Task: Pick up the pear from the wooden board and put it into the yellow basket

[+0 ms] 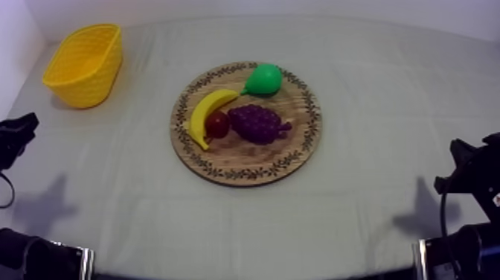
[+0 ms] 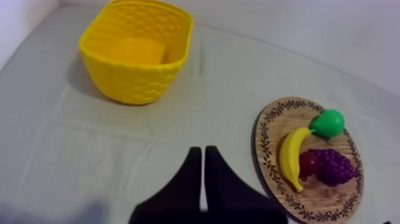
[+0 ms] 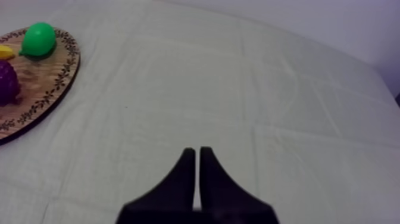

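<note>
A green pear lies at the far edge of the round wooden board, beside a banana, a small red fruit and purple grapes. The yellow basket stands empty at the far left. My left gripper hangs in the air at the left edge, my right gripper at the right edge. In the left wrist view the fingers lie together as a narrow wedge, short of the basket and the pear. The right gripper is shut too, with the pear far off.
Bare grey-white cloth surrounds the board. A white wall rises close behind the basket at the left.
</note>
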`<act>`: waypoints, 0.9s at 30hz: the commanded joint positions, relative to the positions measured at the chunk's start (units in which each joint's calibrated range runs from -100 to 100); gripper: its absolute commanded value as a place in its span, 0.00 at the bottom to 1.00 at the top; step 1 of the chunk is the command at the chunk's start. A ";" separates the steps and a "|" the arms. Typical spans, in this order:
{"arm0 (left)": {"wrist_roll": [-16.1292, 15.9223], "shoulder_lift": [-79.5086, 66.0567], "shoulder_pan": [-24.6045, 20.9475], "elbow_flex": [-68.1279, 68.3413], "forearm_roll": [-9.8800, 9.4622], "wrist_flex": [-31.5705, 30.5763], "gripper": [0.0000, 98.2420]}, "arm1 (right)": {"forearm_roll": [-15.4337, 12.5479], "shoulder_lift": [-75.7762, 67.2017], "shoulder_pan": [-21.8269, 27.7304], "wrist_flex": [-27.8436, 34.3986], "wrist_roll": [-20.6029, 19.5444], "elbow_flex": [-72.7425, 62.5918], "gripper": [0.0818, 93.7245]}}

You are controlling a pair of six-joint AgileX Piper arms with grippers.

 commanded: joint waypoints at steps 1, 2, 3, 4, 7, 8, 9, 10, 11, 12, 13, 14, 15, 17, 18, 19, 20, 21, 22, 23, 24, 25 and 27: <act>1.06 7.50 0.02 -11.80 -0.34 6.72 0.01 | 0.00 -0.02 0.01 0.00 -0.04 0.01 0.00; 1.61 9.51 0.06 -14.61 -0.62 8.96 0.01 | 0.00 -0.02 0.01 0.00 -0.04 0.01 0.00; 2.33 11.62 0.13 -17.38 -1.00 11.19 0.01 | 0.00 -0.02 0.01 0.00 -0.04 0.01 0.00; 3.19 13.82 0.25 -20.15 -1.49 13.42 0.01 | 0.00 -0.02 0.01 0.00 -0.04 0.01 0.00; 5.37 20.88 0.52 -28.48 -2.95 19.83 0.00 | 0.00 -0.02 0.01 0.00 -0.04 0.01 0.00; 5.97 23.32 0.56 -31.21 -3.31 21.88 0.00 | 0.00 -0.02 0.01 0.00 -0.04 0.01 0.00; 6.35 25.76 0.59 -33.92 -3.56 23.82 0.00 | 0.00 -0.02 0.01 0.00 -0.04 0.01 0.00; 6.56 28.16 0.61 -36.49 -3.74 25.64 0.00 | 0.00 -0.02 0.01 0.00 -0.04 0.01 0.00; 6.68 30.46 0.62 -38.95 -3.88 27.28 0.00 | 0.00 -0.02 0.01 0.00 -0.04 0.01 0.00; 6.70 32.69 0.63 -41.32 -3.94 28.80 0.00 | 0.00 -0.02 0.01 0.00 -0.04 0.01 0.00; 6.64 34.93 0.66 -43.61 -3.93 30.19 0.00 | 0.00 -0.02 0.01 0.00 -0.04 0.01 0.00; 6.60 37.17 0.68 -45.91 -3.91 31.59 0.00 | 0.00 -0.02 0.01 0.00 -0.04 0.01 0.00; 6.54 39.48 0.72 -48.26 -3.85 33.02 0.00 | 0.00 -0.02 0.01 0.00 -0.04 0.01 0.00; 6.37 44.21 0.76 -53.21 -3.66 36.09 0.00 | 0.00 -0.02 0.01 0.00 -0.04 0.01 0.00; 6.33 46.61 0.77 -55.82 -3.60 37.82 0.00 | 0.00 -0.02 0.01 0.00 -0.04 0.01 0.00; 6.31 49.01 0.78 -58.44 -3.57 39.62 0.00 | 0.00 -0.02 0.01 0.00 -0.04 0.01 0.00; 6.32 51.37 0.81 -61.02 -3.60 41.42 0.00 | 0.00 -0.02 0.01 0.00 -0.04 0.01 0.00; 6.35 53.61 0.83 -63.46 -3.63 43.11 0.00 | 0.00 -0.02 0.01 0.00 -0.04 0.01 0.00; 6.37 55.70 0.84 -65.67 -3.67 44.61 0.00 | 0.00 -0.02 0.01 0.00 -0.04 0.01 0.00; 6.42 57.60 0.90 -67.65 -3.73 45.90 0.00 | 0.00 -0.02 0.01 0.00 -0.04 0.01 0.00; 6.49 59.31 0.95 -69.41 -3.77 47.00 0.00 | 0.00 -0.02 0.01 0.00 -0.04 0.01 0.00; 6.57 60.88 1.04 -70.90 -3.79 47.89 0.00 | 0.00 -0.02 0.01 0.00 -0.04 0.01 0.00; 6.76 63.44 1.44 -73.29 -3.83 48.95 0.00 | 0.00 -0.02 0.01 0.00 -0.04 0.01 0.00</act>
